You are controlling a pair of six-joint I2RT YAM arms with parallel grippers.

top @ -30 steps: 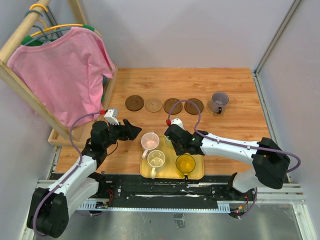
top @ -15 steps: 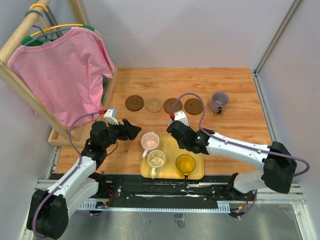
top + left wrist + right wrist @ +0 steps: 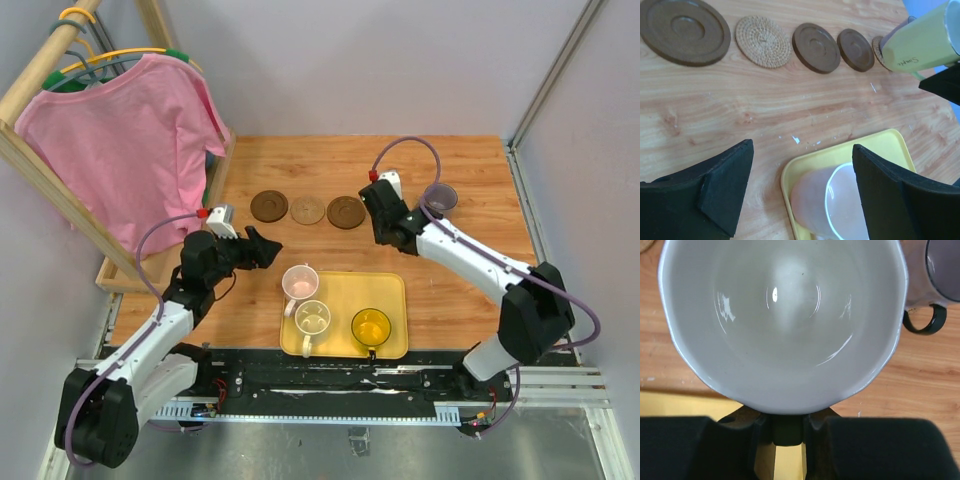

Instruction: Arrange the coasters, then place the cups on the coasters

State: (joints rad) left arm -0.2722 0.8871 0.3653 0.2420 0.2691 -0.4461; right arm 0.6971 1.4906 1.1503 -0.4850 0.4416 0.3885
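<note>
Coasters [image 3: 816, 41] lie in a row across the far side of the worktop [image 3: 460, 280]: dark brown discs, with one woven tan one second from the left. A fifth [image 3: 876, 50] just peeks out at the right-hand end. Now look at the right gripper [image 3: 787, 432]. Its fingers are pinched narrow on the handle of the white cup [image 3: 782, 320], and the wrist camera stares straight down into the bowl. That cup is over the right end of the row, just beside the purple cup [image 3: 935, 270]. Whether its base touches wood or a disc, I can't tell.

On the other side, the left gripper [image 3: 802, 150] hovers with its fingers spread wide, holding nothing. The pink cup [image 3: 827, 202] is right below them, on the far left corner of the yellow tray [image 3: 880, 145]. Two more stand on that tray nearer the arms' bases: the cream cup [image 3: 312, 318] and the amber cup [image 3: 371, 326]. A pink shirt [image 3: 120, 140] hangs on the wooden rack [image 3: 40, 170] at far left.
</note>
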